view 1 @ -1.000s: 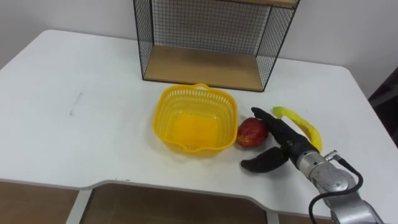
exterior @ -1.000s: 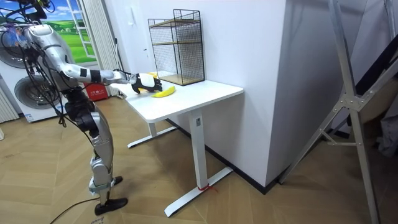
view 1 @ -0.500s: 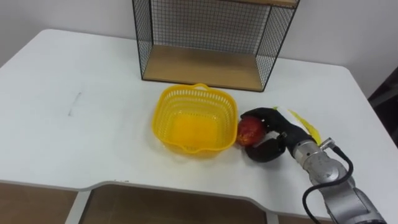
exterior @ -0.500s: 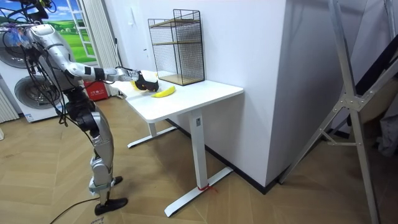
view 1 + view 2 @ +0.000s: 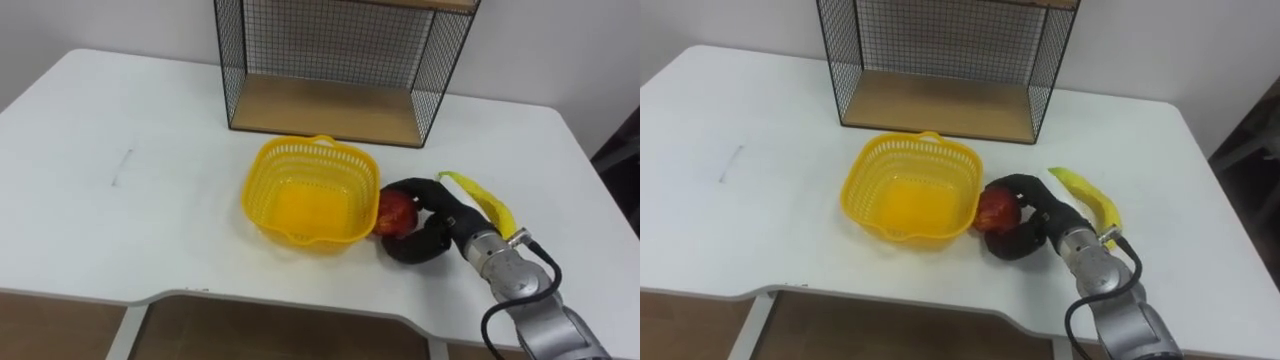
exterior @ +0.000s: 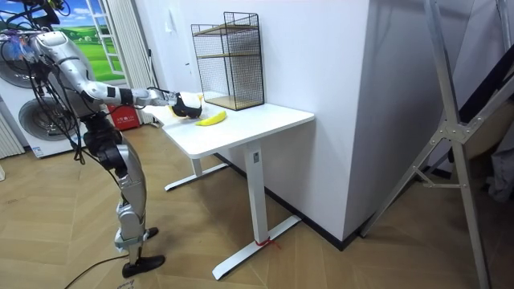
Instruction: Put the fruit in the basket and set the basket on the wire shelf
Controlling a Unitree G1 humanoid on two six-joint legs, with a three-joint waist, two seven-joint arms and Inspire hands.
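Observation:
A red apple (image 5: 394, 212) (image 5: 993, 211) lies on the white table (image 5: 150, 210), pressed against the right side of the yellow basket (image 5: 312, 190) (image 5: 912, 187). My right hand (image 5: 430, 215) (image 5: 1032, 218) has its fingers and thumb curled round the apple from the right. The basket is empty and stands in front of the black wire shelf (image 5: 340, 60) (image 5: 945, 55). A yellow banana (image 5: 483, 203) (image 5: 1087, 196) lies just behind my right wrist. In the room view the robot stands at the table's end with its right arm stretched to the basket (image 6: 186, 104).
The wire shelf has a wooden bottom board (image 5: 325, 108) open toward me. The table's front edge (image 5: 200, 292) runs close below the basket. In the room view a washing machine (image 6: 32, 112) stands behind the robot.
My right hand moved left and curled from open round the apple. The apple shifted slightly left against the basket. The banana shows more fully behind the wrist.

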